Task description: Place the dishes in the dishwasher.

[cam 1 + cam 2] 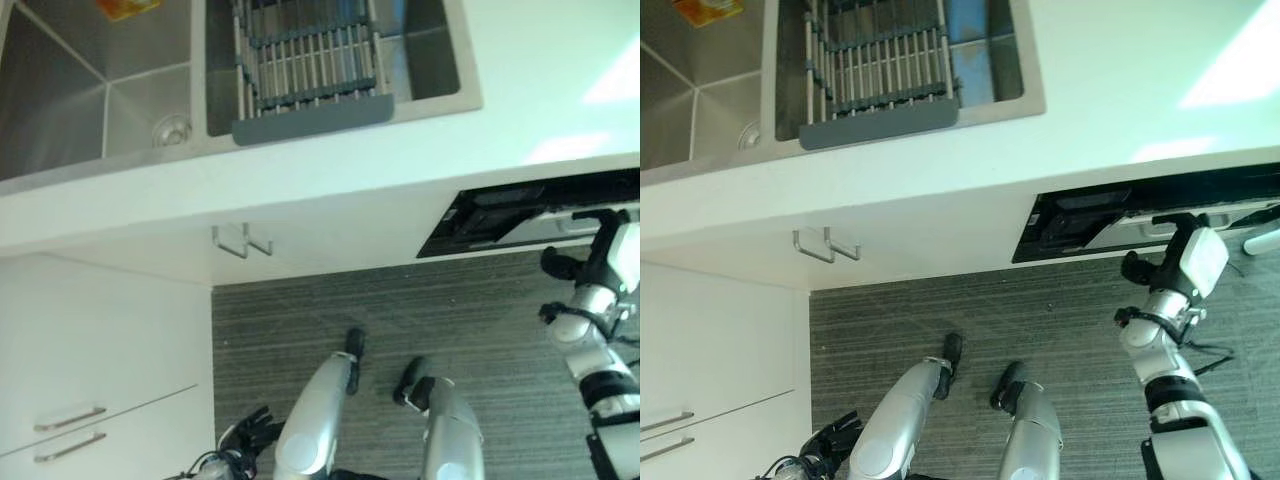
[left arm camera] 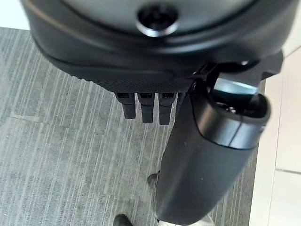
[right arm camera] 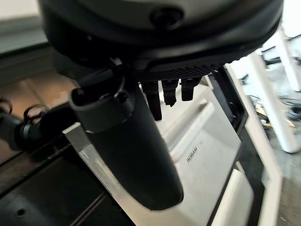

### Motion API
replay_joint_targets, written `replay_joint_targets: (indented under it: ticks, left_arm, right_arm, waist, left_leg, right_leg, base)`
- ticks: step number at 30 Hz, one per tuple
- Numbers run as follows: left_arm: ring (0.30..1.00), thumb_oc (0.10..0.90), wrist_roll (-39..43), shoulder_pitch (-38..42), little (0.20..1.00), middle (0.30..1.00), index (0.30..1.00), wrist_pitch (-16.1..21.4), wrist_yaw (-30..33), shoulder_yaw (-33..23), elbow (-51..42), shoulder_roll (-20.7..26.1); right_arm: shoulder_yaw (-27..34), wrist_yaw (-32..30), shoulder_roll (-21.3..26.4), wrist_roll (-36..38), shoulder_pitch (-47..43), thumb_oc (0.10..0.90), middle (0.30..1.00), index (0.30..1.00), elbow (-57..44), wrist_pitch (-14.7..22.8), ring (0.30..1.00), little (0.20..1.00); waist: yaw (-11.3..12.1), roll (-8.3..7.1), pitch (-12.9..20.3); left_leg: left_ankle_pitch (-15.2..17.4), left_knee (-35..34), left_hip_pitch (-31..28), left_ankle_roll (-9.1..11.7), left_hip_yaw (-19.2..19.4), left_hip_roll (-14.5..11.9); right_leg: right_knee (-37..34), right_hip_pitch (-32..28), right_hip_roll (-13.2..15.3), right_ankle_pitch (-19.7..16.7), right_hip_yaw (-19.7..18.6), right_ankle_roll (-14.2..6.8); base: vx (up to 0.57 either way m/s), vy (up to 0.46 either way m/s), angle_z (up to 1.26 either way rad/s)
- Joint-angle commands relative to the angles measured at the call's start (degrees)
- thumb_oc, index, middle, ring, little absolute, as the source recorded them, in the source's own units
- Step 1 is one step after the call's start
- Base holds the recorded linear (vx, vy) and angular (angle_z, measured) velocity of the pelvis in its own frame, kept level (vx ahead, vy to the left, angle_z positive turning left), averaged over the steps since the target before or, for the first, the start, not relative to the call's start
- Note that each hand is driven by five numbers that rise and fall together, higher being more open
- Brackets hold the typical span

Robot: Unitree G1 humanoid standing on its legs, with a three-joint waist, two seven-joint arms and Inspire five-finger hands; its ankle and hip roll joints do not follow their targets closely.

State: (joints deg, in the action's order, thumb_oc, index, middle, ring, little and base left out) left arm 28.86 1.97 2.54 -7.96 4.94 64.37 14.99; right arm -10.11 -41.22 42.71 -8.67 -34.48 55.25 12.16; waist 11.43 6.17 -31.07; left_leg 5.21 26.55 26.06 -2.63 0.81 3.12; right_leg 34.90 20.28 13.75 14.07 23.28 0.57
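Observation:
The dishwasher [image 1: 1110,225] sits under the white counter at the right, its door tipped open a little to show a dark gap and a silver inner edge [image 3: 94,160]. My right hand [image 1: 1195,255] is raised to that door's top edge. Its thumb [image 3: 127,150] lies across the silver edge, and its relaxed fingers [image 3: 164,94] hang over the door's outer panel without closing on anything. My left hand [image 1: 250,430] hangs low at my left side over the carpet, its fingers [image 2: 146,106] relaxed and empty. A grey dish rack [image 1: 310,60] spans the right sink basin; no dishes can be made out on it.
The double steel sink [image 1: 110,100] is set into the counter [image 1: 540,90]; a yellow item [image 1: 125,8] lies in its left basin and something blue [image 1: 965,20] lies behind the rack. Two cabinet handles are under the counter edge. White drawers with bar handles [image 1: 70,418] stand at the left.

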Motion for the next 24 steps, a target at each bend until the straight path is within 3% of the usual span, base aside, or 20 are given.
replay_joint_targets:
  ticks: [1,6,10,13,18,20,24]
  left_arm:
    - [0.9,0.8,0.82,-2.69,0.9,0.9,0.9,1.89,0.46,2.43,-3.29,4.42]
    - [0.9,0.8,5.42,-0.65,0.9,0.9,0.9,10.54,3.29,1.08,-10.27,7.52]
    - [0.9,0.8,10.56,0.58,0.9,0.9,0.9,13.83,3.11,-1.21,-15.75,8.51]
    - [0.9,0.8,10.79,0.43,0.9,0.9,0.9,14.52,1.82,-2.83,-19.22,8.51]
    - [0.9,0.8,10.56,-1.8,0.9,0.9,0.9,16.14,-2.45,-4.71,-22.5,5.6]
    - [0.9,0.8,9.3,-4.0,0.9,0.9,0.9,13.84,-6.06,-5.89,-22.81,4.08]
    - [0.9,0.8,6.67,-5.08,0.9,0.9,0.9,8.31,-9.6,-5.9,-20.95,2.4]
  right_arm:
    - [-5.48,-0.51,8.92,-3.18,-14.84,0.8,0.9,0.9,-8.98,6.93,0.9,0.9]
    - [-11.16,3.17,10.99,0.27,-25.36,0.8,0.9,0.9,-6.65,3.32,0.9,0.9]
    - [-9.04,6.4,8.7,3.42,-21.29,0.8,0.9,0.9,-7.65,4.27,0.9,0.9]
    - [-4.95,9.79,3.16,7.39,-11.05,0.8,0.9,0.9,-10.8,5.14,0.9,0.9]
    - [-2.98,15.0,-10.88,12.25,11.59,0.8,0.9,0.9,-16.7,4.64,0.9,0.9]
    - [-2.91,17.73,-16.1,13.04,22.15,0.8,0.9,0.9,-16.25,5.63,0.9,0.9]
    - [-1.84,21.91,-18.97,16.83,28.66,0.8,0.9,0.9,-13.76,3.13,0.9,0.9]
  waist:
    - [2.69,1.22,1.28]
    - [5.06,1.1,1.28]
    - [5.13,0.32,1.28]
    - [4.23,-0.1,1.77]
    - [1.3,-0.5,4.38]
    - [-0.69,-1.13,6.41]
    - [-3.14,-1.83,8.77]
  left_leg:
    - [2.61,-9.36,-6.05,-0.7,-1.2,-1.16]
    - [2.75,-9.36,-6.02,-1.14,-1.16,-0.82]
    - [3.47,-9.36,-7.56,-1.14,-1.26,-0.95]
    - [4.17,-9.36,-9.55,-0.57,-1.3,-1.82]
    - [4.94,-9.36,-11.27,1.7,0.15,-4.66]
    - [4.9,-9.36,-11.72,2.66,1.55,-6.05]
    - [5.48,-9.36,-12.93,2.99,2.74,-6.91]
  right_leg:
    - [6.83,-4.15,-0.57,6.63,-0.44,-1.42]
    - [4.64,-7.02,0.14,5.03,2.26,-2.32]
    - [2.31,-9.86,-0.21,4.29,3.22,-2.91]
    - [-0.99,-12.52,-1.2,3.89,3.41,-3.15]
    - [-10.98,-18.73,-4.87,4.45,2.87,-2.75]
    - [-14.77,-21.37,-6.4,3.84,2.35,-2.58]
    - [-17.41,-23.33,-7.38,3.27,1.34,-2.42]
  base:
    - [0.09,0.067,0.32]
    - [0.06,0.009,0.15]
    - [0.01,-0.053,0.12]
    - [0.02,-0.061,0.16]
    - [0.03,-0.07,0.05]
    - [0.02,-0.078,-0.05]
    - [0.0,-0.044,-0.35]
